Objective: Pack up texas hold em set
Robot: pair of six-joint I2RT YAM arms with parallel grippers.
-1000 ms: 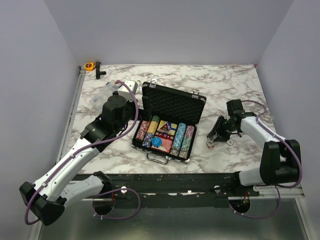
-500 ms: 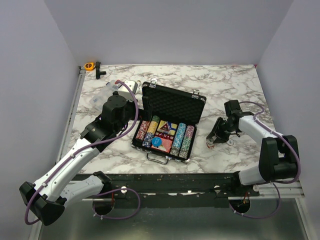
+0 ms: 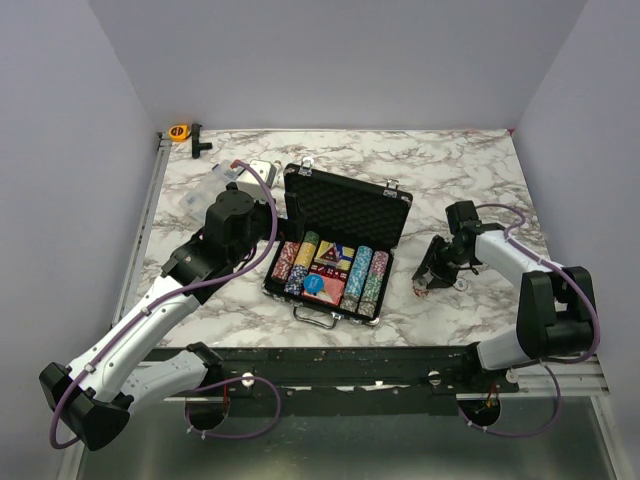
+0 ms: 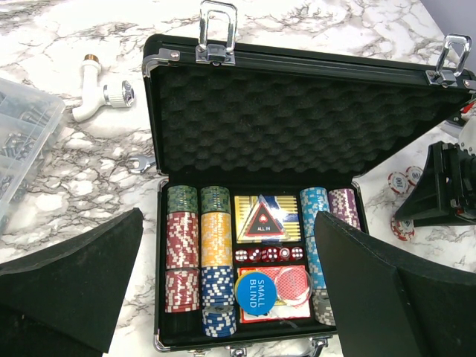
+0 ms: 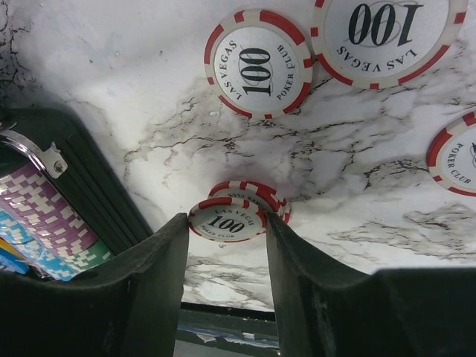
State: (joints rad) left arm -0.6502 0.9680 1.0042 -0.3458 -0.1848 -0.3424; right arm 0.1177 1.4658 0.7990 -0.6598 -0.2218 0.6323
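The black briefcase (image 3: 340,215) lies open mid-table with its foam lid up. It holds rows of poker chips (image 4: 199,260), a gold deck with an ALL IN triangle (image 4: 264,219), red dice, a red card deck (image 4: 286,286) and a blue SMALL BLIND disc (image 4: 253,291). My left gripper (image 4: 228,223) is open and empty, above the case's near left side. My right gripper (image 5: 227,223) is opening around a red-white 100 chip (image 5: 225,221), just over another chip (image 5: 256,195) on the table right of the case. Loose chips (image 5: 258,62) lie further out.
A clear compartment box (image 3: 205,190) and a white pipe fitting (image 4: 97,89) lie left of the case. An orange tape measure (image 3: 179,131) and a black tool (image 3: 198,140) sit at the back left corner. More loose chips (image 4: 405,181) lie by the case's right side.
My right arm has shifted slightly left toward the case, gripper staying low at the loose chips. The left arm and the case have not moved.
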